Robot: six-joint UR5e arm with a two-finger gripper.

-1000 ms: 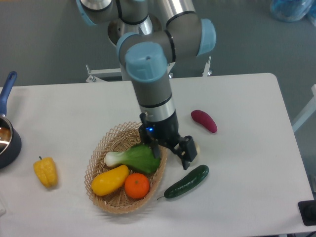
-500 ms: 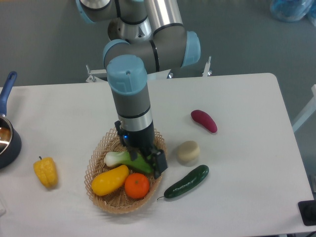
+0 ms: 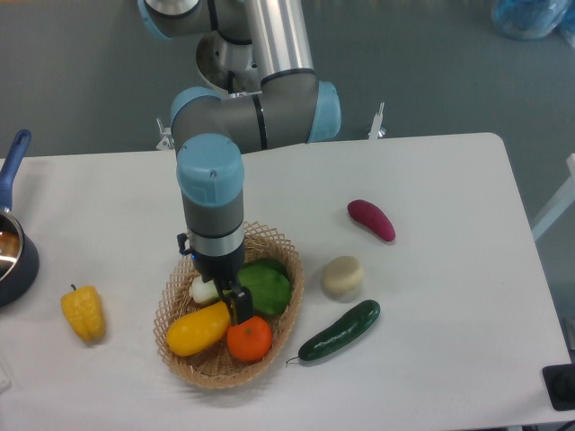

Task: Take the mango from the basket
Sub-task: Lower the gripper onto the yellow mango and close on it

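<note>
The basket (image 3: 180, 292) sits on the table (image 3: 449, 197), holding the mango (image 3: 198, 329) at its left front, the orange (image 3: 249, 339) right of that, and the leafy vegetable (image 3: 265, 287) behind. The gripper (image 3: 235, 303) hangs above the mango's right end. Left of the basket lies the bell pepper (image 3: 83, 312), with the pot (image 3: 13, 256) further left. To the right lie the cucumber (image 3: 340, 330), the round lump (image 3: 341, 277) and the sweet potato (image 3: 371, 219).

The white table (image 3: 431, 180) bears basket (image 3: 287, 260), cucumber (image 3: 340, 331), pepper (image 3: 83, 312), pot (image 3: 13, 260).

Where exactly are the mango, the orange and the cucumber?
mango (image 3: 199, 329), fixed camera view, middle of its yellow body.
orange (image 3: 249, 339), fixed camera view, centre of the round fruit.
cucumber (image 3: 340, 330), fixed camera view, middle of its dark green length.
</note>
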